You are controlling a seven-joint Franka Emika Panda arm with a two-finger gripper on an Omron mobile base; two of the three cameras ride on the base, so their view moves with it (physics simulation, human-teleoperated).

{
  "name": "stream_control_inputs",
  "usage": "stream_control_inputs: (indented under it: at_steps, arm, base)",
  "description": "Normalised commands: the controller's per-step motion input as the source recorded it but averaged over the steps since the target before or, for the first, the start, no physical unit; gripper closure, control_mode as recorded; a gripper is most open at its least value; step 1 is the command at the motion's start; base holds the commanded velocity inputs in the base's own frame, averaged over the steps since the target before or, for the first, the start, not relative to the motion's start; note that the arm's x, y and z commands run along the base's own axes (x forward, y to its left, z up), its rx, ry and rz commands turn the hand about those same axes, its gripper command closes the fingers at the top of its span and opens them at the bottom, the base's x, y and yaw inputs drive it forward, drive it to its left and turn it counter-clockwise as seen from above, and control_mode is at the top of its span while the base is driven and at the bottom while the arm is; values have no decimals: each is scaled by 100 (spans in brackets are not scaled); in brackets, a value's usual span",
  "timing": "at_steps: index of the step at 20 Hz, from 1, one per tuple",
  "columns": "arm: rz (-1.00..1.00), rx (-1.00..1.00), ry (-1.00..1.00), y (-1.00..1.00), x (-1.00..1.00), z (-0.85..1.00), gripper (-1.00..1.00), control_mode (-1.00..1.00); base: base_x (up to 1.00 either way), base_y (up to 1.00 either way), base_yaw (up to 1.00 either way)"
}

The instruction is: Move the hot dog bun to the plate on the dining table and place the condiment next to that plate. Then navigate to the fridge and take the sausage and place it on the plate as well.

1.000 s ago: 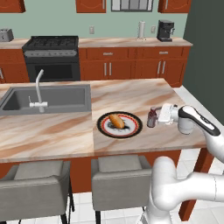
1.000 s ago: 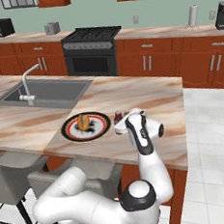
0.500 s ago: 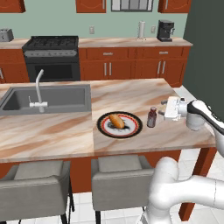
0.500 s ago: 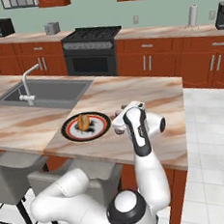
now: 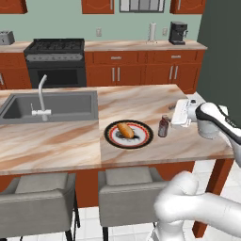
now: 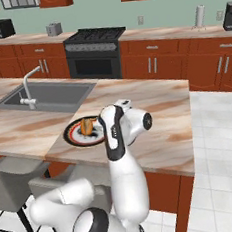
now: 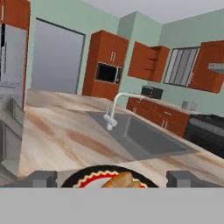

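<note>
Now that my claw has drawn back, jaws apart, the bottle stands beside the plate; fridge next.

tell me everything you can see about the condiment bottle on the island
The condiment is a small dark red bottle with a paler cap and a pale label band. It stands upright on the dining table, just right of the plate, close to its rim but apart from it. The gripper is beside it on the far side from the plate, jaws open, not touching it. Its material and label text are too small to tell.
</note>
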Motion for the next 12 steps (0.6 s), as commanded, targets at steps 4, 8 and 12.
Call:
stream_control_inputs:
  at_steps: [4, 8, 12]
  arm:
    - [-21, -4, 20, 83, -60, 34, -100, -100]
    - [-29, -5, 30, 86, -44, 24, -100, -100]
    - [-31, -1, 34, 70, -43, 28, -100, -100]
  base:
    - [0, 0, 0]
    - [0, 0, 0]
    - [0, 0, 0]
